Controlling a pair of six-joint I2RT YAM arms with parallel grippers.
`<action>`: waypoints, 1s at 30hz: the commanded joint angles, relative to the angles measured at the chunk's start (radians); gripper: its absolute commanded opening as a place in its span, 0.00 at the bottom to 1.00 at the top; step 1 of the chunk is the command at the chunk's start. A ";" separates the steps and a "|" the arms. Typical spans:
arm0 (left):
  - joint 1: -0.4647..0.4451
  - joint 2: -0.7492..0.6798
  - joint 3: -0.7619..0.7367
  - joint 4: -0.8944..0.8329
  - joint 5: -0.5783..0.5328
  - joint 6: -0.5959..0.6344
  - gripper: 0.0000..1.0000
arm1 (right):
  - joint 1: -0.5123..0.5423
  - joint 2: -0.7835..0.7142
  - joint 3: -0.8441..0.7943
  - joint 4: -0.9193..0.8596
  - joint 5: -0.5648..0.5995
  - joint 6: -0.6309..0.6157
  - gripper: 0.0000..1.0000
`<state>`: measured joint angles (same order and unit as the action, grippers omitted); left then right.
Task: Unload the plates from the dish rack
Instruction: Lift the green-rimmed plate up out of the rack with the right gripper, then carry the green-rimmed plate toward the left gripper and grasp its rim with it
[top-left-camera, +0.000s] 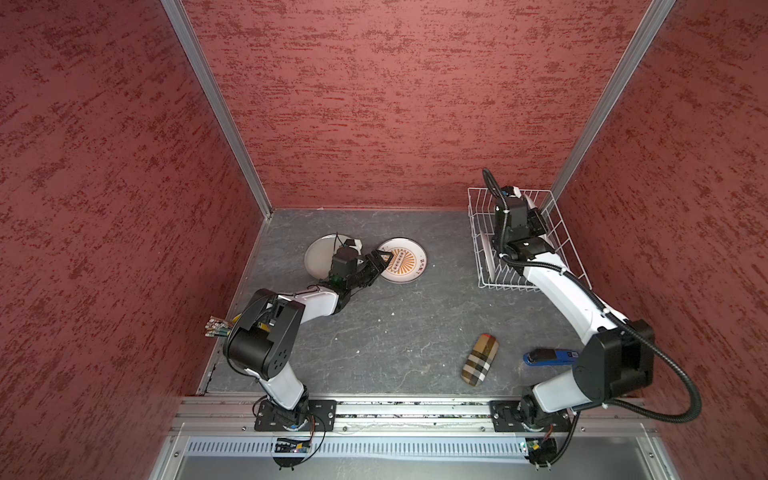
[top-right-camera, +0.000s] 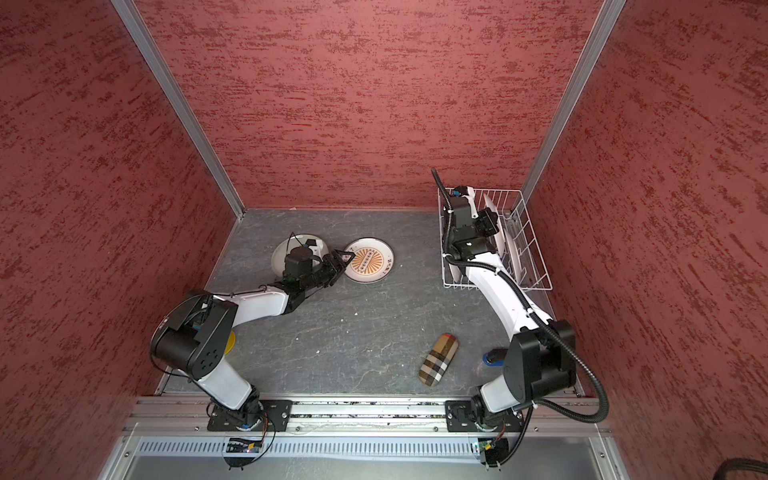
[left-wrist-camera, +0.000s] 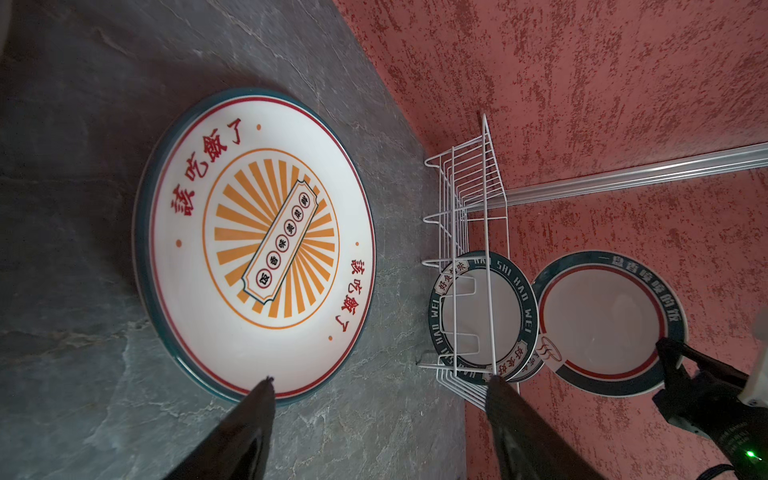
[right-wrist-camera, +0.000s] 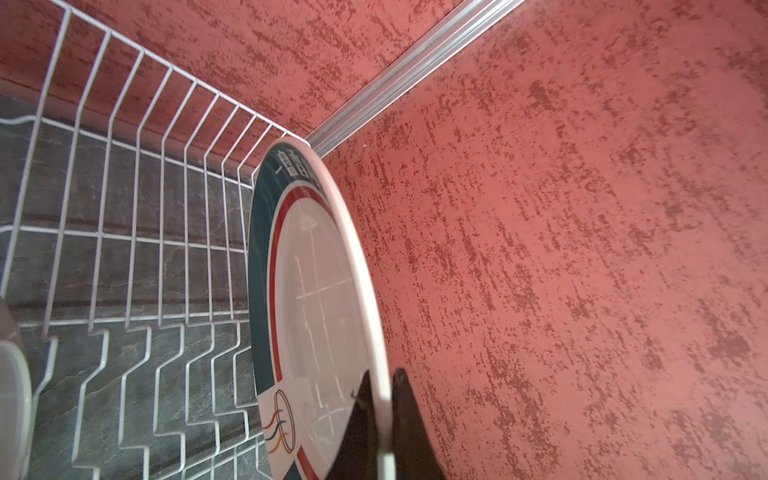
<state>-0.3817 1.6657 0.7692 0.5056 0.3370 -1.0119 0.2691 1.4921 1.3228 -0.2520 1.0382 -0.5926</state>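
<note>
- You are looking into a lab robot cell.
- Red textured wall panels (top-left-camera: 374, 104) close three sides, framed by aluminium posts (top-left-camera: 216, 104).
- Two arm bases (top-left-camera: 295, 413) bolt to an aluminium rail (top-left-camera: 415, 410) at the front.

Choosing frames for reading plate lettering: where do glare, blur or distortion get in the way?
Left wrist view: sunburst plate sharp, evenly lit; left gripper dark, soft up close. Right wrist view: glossy teal-rimmed plate mirrors dish rack wires, lettering foreshortened. In both top views: wide-angle splay, lettering too small.
</note>
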 joint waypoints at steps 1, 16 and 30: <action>0.001 -0.033 0.020 0.009 0.016 0.027 0.80 | 0.028 -0.072 0.068 0.053 0.021 0.000 0.00; 0.008 -0.076 0.028 0.023 0.073 -0.004 0.81 | 0.108 -0.244 0.194 -0.192 -0.495 0.591 0.00; 0.014 -0.076 0.019 0.076 0.104 -0.049 0.81 | 0.108 -0.232 -0.056 -0.022 -0.972 0.926 0.00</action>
<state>-0.3748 1.5986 0.7784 0.5446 0.4225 -1.0473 0.3717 1.2621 1.2850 -0.4061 0.2008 0.2237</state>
